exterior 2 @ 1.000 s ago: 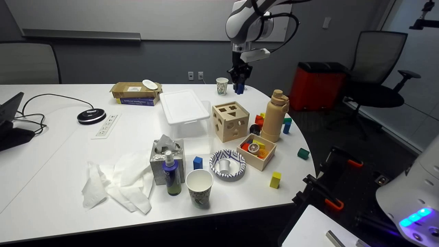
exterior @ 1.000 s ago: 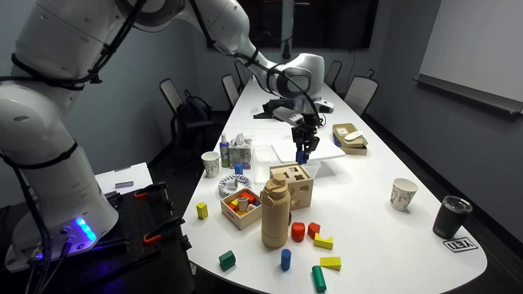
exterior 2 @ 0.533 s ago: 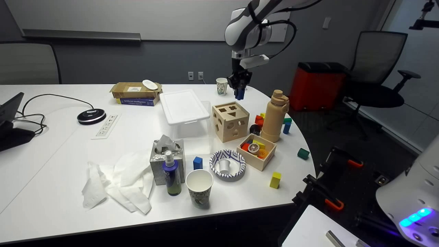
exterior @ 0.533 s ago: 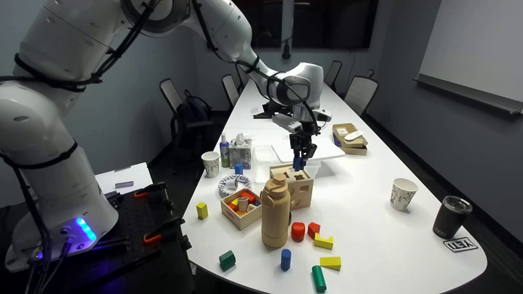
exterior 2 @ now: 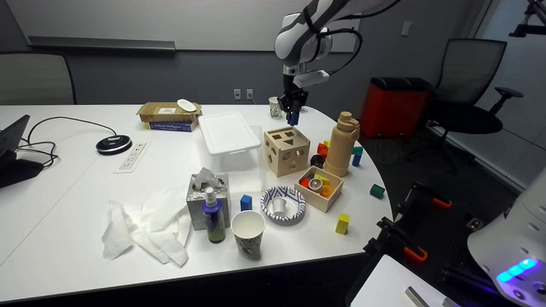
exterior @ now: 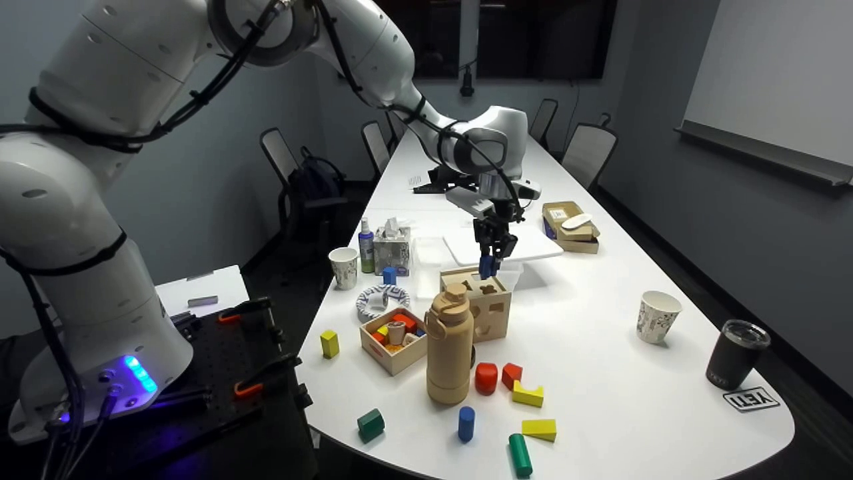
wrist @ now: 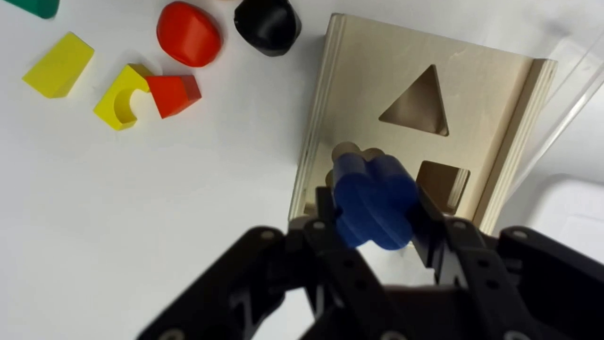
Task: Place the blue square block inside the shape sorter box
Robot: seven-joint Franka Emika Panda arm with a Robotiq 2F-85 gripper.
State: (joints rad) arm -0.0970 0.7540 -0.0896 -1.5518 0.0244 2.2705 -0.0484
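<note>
The jaws are clamped on a blue lobed block (wrist: 373,203), gripped from both sides in the wrist view. It is held over the wooden shape sorter box (wrist: 406,141); a clover-shaped hole (wrist: 346,148) in the top is partly covered by it. Whether the box is touched cannot be told. A triangular hole (wrist: 420,106) and a square hole (wrist: 441,186) are also seen in the top.

The blue square block (exterior 2: 246,203) is set outside the box on the white worktop (exterior: 586,400), just beside a tissue box (exterior 2: 195,211) and near a patterned bowl (exterior 2: 283,190), in which a small cup (exterior 2: 279,206) is contained.

In both exterior views a wooden tray (exterior: 410,357) filled with coloured pieces is seen between the bowl and a tan bottle (exterior: 450,360), which is stood upright. Beside the sorter box, a clear bin (exterior 2: 239,166) is topped by a white lid (exterior 2: 229,132), laid askew.

Towards the rounded end, in an exterior view, loose pieces are scattered: a blue cylinder (exterior: 466,424) is stood upright, a green cylinder (exterior: 520,456) is laid down near a yellow wedge (exterior: 538,430), and a notched yellow block (exterior: 528,396) is placed just beside a red wedge (exterior: 512,375).
</note>
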